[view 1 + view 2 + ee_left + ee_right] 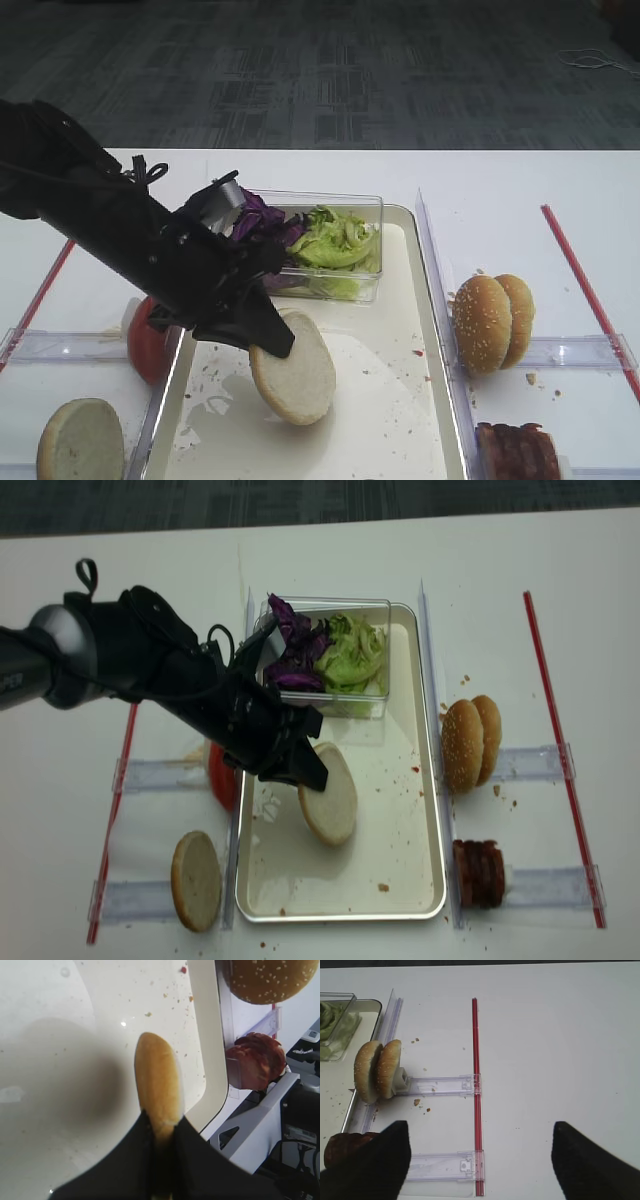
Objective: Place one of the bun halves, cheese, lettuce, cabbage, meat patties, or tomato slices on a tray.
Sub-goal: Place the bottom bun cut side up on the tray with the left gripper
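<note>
Exterior high view shows the left gripper (pixel 272 338) clenched on the rim of one plain bun half (pixel 294 378), which it holds tilted on edge over the middle of the metal tray (pixel 425 300), its lower edge close to or touching the floor; I cannot tell which. Gripping the thin crust edge probably lets the half be laid flat once released. The left wrist view confirms the jaws pinching it edge-on. The second bun half (pixel 80 440) lies outside the tray's left rim, by the tomato slices (pixel 147 340). The right gripper (pixel 480 1160) hangs with jaws spread wide, holding nothing, above the table near the meat patties (pixel 345 1147).
</note>
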You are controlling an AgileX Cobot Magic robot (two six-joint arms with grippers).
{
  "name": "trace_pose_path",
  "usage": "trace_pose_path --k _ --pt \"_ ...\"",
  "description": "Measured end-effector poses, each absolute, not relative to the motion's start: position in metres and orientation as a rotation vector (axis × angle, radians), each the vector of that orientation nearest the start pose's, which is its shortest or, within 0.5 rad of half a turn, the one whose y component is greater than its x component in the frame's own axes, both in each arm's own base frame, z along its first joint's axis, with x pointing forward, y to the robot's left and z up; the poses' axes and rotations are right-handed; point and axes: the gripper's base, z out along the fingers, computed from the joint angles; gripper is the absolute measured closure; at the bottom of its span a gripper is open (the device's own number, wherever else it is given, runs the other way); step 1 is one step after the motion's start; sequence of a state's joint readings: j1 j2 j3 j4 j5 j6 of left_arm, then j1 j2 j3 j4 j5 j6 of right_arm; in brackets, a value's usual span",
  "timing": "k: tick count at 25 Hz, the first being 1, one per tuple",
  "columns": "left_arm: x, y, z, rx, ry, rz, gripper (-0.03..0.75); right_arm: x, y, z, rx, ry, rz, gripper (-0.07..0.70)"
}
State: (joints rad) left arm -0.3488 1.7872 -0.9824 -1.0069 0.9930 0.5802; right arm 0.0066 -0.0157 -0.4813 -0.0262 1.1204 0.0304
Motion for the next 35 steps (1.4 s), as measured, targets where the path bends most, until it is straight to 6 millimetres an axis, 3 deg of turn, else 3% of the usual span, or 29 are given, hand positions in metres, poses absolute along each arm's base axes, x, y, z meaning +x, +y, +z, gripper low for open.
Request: trace_pose_path --k 3,5,11,14,35 --pt "0.2718 -0.1675 0.1765 0.413 2.902 -1.236 0.639 -0.0077 -0.0022 0.2673 0.027 2.107 -0.01 0.024" --pt "0.2718 -0.1675 0.1765 0.413 2.902 -1.236 0.582 -0.0077 -0.0022 0.2673 0.027 2.107 -0.01 0.024" --pt "0.2719 -0.1676 0.1764 0.407 2.903 -1.239 0.269 -0.0077 -0.0022 0.2673 0.027 2.107 -0.01 0.024" --pt "0.2722 -0.1677 0.1767 0.405 2.902 -1.239 0.185 -0.0077 -0.0022 0.2673 0.027 2.107 -0.01 0.024" --pt "0.2734 -0.1677 0.1769 0.399 2.898 -1.231 0.157 -0.0077 -0.0022 0.2673 0.027 2.107 -0.01 0.024"
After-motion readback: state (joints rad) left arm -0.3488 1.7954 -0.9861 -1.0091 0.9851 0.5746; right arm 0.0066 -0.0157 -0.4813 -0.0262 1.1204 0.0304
